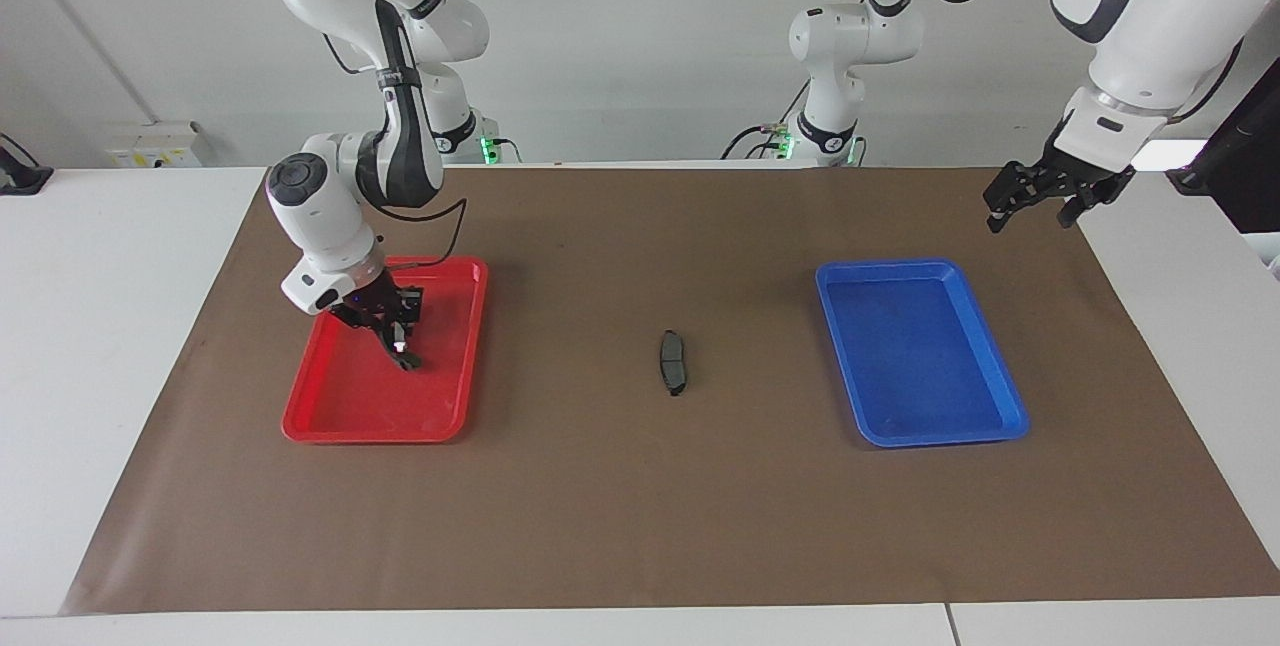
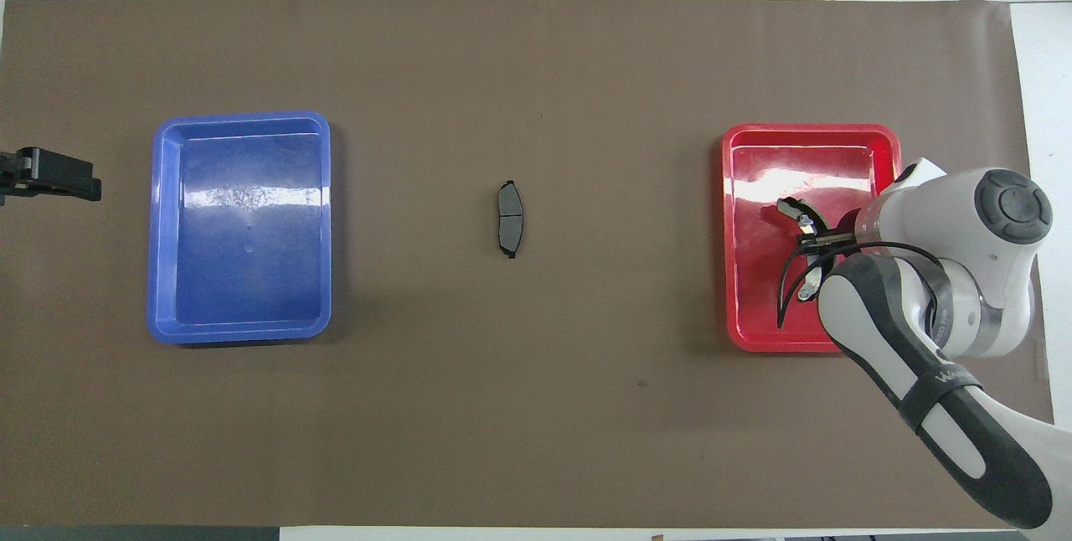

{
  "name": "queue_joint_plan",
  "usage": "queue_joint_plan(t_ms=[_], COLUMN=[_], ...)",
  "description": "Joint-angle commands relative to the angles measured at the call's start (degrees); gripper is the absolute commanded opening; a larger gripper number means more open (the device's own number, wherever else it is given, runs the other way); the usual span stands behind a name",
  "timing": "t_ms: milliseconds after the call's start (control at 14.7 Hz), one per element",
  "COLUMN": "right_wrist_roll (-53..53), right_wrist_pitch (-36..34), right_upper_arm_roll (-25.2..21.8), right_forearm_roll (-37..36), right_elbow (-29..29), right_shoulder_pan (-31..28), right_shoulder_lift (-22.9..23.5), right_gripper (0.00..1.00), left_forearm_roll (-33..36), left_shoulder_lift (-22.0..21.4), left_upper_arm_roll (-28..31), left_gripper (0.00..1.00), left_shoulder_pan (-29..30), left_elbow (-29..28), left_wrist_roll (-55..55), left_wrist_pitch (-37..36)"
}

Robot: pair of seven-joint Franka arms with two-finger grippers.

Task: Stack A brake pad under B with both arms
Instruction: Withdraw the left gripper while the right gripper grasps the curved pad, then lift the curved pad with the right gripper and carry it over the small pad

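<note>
The A brake pad (image 1: 673, 363), a small flat dark grey oblong, lies on the brown mat midway between the two trays; it also shows in the overhead view (image 2: 509, 219). My right gripper (image 1: 405, 331) is low inside the red tray (image 1: 330, 416), its silver-tipped fingers closed on something. The B brake shoe does not show clearly: a thin black arc (image 2: 783, 302) runs beside the gripper, but it is a cable. My left gripper (image 1: 1035, 206) waits open and empty, raised over the mat's edge at the left arm's end (image 2: 50, 175).
An empty blue tray (image 1: 1000, 426) stands on the mat toward the left arm's end (image 2: 159, 223). The red tray (image 2: 754, 340) stands toward the right arm's end. White table surface borders the brown mat on every side.
</note>
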Motion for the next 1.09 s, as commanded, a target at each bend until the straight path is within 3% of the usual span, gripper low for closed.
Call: queue_joint_plan(t_ms=[0, 409, 818, 1023], right_wrist_roll=[7.4, 21.4, 32.7, 38.3], right_wrist_pitch=[-8.0, -13.5, -14.3, -13.0], right_upper_arm_roll=[0.4, 0.5, 0.5, 0.5], right_forearm_roll=[1.3, 1.3, 1.3, 1.2], right_elbow=[8.3, 20.9, 33.5, 36.1], right_shoulder_pan=[3.6, 15.1, 26.3, 29.8], right_shoulder_lift=[1.0, 7.0, 17.7, 21.3], right_gripper=[0.0, 0.0, 0.0, 0.0], left_forearm_roll=[-2.9, -2.6, -1.9, -0.6], left_shoulder_lift=[2.8, -0.1, -0.2, -0.2], left_upper_arm_roll=[-0.3, -0.7, -1.1, -1.2], left_gripper=[1.0, 1.0, 1.0, 1.0], left_shoulder_pan=[2.1, 1.3, 0.5, 0.3], left_elbow=[5.9, 0.0, -0.1, -0.1], left_wrist_roll=[2.7, 2.1, 0.4, 0.1], left_wrist_pitch=[-4.9, -4.5, -5.0, -4.5])
